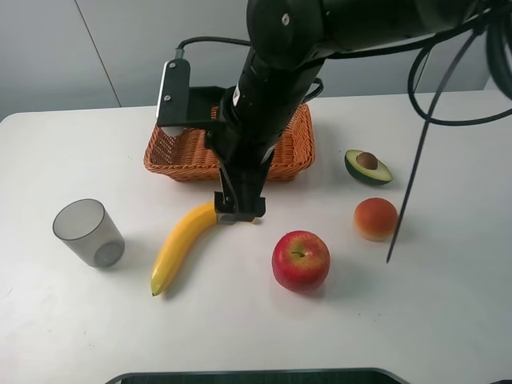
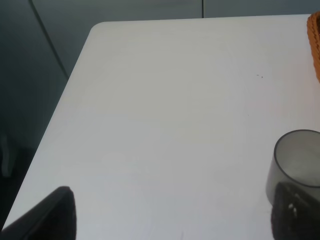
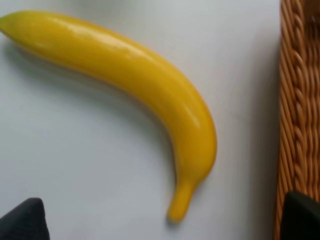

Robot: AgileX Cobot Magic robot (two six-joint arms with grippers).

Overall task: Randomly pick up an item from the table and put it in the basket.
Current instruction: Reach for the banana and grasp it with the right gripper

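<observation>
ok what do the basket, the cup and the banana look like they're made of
Basket: orange-brown woven wicker, matte; plaited strands show on its walls. Cup: grey translucent, probably plastic; its base shows through the wall. Banana: smooth, glossy yellow skin with bright highlights; perhaps a plastic replica, but real fruit is possible.

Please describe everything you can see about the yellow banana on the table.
The banana is long, curved, smooth and glossy yellow, narrowing to a thin stem. It lies flat on the white table, in front of the wicker basket and apart from it, stem end toward the basket. The open right gripper hovers over the stem end; neither finger touches it.
</observation>
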